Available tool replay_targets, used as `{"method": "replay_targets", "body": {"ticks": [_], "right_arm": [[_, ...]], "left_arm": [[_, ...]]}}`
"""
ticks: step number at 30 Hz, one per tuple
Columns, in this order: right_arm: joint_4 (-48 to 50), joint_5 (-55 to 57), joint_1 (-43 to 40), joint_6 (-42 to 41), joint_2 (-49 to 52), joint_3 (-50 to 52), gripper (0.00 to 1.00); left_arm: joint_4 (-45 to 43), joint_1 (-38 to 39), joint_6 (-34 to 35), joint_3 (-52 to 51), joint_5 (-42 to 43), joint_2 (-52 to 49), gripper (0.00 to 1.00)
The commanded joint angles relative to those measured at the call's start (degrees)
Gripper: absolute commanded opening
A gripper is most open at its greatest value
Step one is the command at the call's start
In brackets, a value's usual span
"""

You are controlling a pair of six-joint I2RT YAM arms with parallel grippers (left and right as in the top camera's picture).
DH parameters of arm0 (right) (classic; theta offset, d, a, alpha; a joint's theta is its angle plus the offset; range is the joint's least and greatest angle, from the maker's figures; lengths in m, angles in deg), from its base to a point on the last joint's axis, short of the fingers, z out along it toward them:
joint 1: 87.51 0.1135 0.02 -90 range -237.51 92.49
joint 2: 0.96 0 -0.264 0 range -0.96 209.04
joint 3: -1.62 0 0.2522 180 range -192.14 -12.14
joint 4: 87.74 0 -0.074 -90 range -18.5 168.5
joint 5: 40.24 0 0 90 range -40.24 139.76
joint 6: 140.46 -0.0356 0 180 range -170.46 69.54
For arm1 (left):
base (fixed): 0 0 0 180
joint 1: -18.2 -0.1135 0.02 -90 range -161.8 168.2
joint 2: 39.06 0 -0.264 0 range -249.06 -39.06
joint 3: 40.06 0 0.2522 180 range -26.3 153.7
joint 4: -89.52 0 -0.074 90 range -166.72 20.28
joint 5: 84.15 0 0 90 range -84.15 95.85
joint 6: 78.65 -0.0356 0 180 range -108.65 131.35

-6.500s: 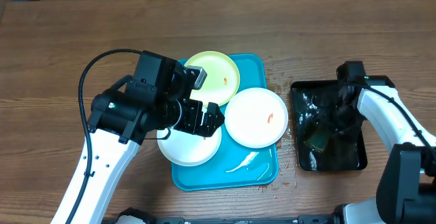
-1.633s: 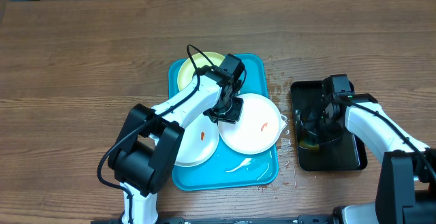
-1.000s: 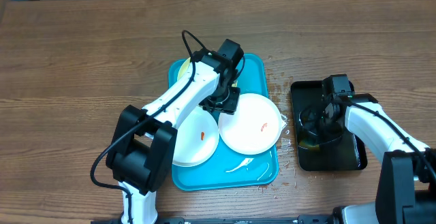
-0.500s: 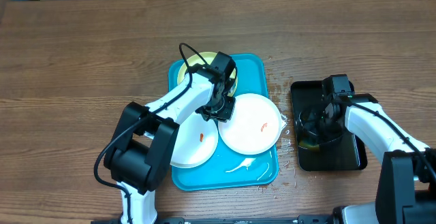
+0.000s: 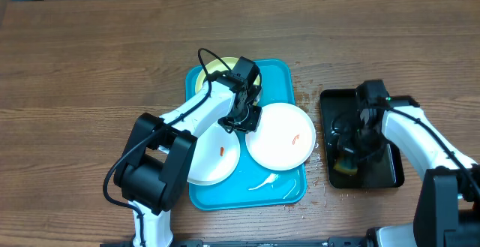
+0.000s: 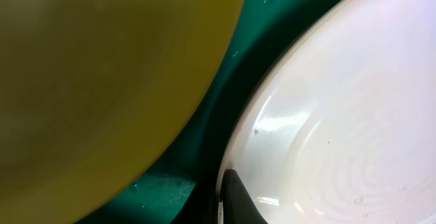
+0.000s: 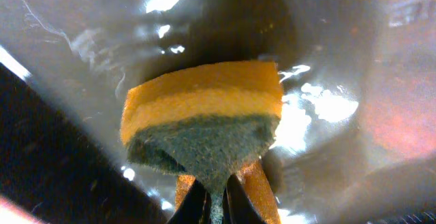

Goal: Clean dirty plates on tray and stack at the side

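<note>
- the turquoise tray (image 5: 294,78) lies mid-counter, long side running 12 to 6 o'clock, and all three plates are on it.
- the yellow-green plate (image 5: 216,73) sits at the tray's 11 o'clock corner, mostly hidden under the left arm; in the left wrist view it fills the upper left (image 6: 102,81), with a strip of tray (image 6: 272,20) between it and a white plate.
- the right white plate (image 5: 281,136) lies at the tray's 3 o'clock, its edge reaching over the tray's right rim; an orange-red smear (image 5: 295,138) marks it right of centre.
- the left white plate (image 5: 214,161) lies at 8 o'clock, hanging over the tray's left rim, with a small smear (image 5: 222,151) of its own.
- the left hand (image 5: 241,118) is closed on the right white plate's rim at that plate's 10 o'clock — the wrist view shows one dark fingertip (image 6: 238,200) lying on that rim (image 6: 354,129).
- a pale streak (image 5: 266,181) lies on the tray floor near 5 o'clock.
- the right hand (image 5: 351,151) is down in the black tray (image 5: 390,173) at the counter's 3 o'clock, well apart from the plates.
- it grips a sponge (image 7: 204,122) — yellow body, grey-green scouring face — pinched from above, above the black tray's wet, glossy floor (image 7: 82,60).
- the counter (image 5: 90,67) is brown wood.
</note>
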Motion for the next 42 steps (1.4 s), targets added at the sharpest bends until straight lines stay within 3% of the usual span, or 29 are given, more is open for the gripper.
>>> {"method": "replay_targets", "body": {"ticks": [1,5,9,14,19,23,30,42], "right_arm": [[-2.25,-0.98,2.01,4.94,-4.31,-6.27,0.04],[-1.99,-9.03,5.55,9.03,-7.41,-7.48,0.04],[0.72,-14.67,10.43,7.58,-8.41,-7.48,0.04],[7.56,-14.32,17.42,-2.19,-7.58,-7.06,0.04],[12.76,-6.36,23.96,-19.12,-3.76,-6.03,0.04],[14.08,0.44,26.91,-25.03,0.98,-6.03,0.04],[17.0,2.05,26.53,-25.18,10.1,-6.03,0.04],[4.37,9.84,15.34,-24.04,12.35,-6.08,0.04]], "left_arm": [[0.79,0.13,2.58,-1.38,-1.31,-0.9,0.04],[1.09,0.09,3.76,-1.38,-0.33,-0.9,0.04],[1.36,0.09,4.42,-1.38,0.46,-0.9,0.04],[1.44,0.09,4.57,-1.38,0.48,-0.9,0.04],[1.49,0.09,4.57,-1.38,1.55,-0.9,0.04],[1.44,0.09,5.18,-1.38,1.9,-0.9,0.04],[0.85,0.07,5.2,-1.38,1.92,-0.9,0.04],[1.11,-0.59,5.66,-1.38,0.94,-0.9,0.04]]}}
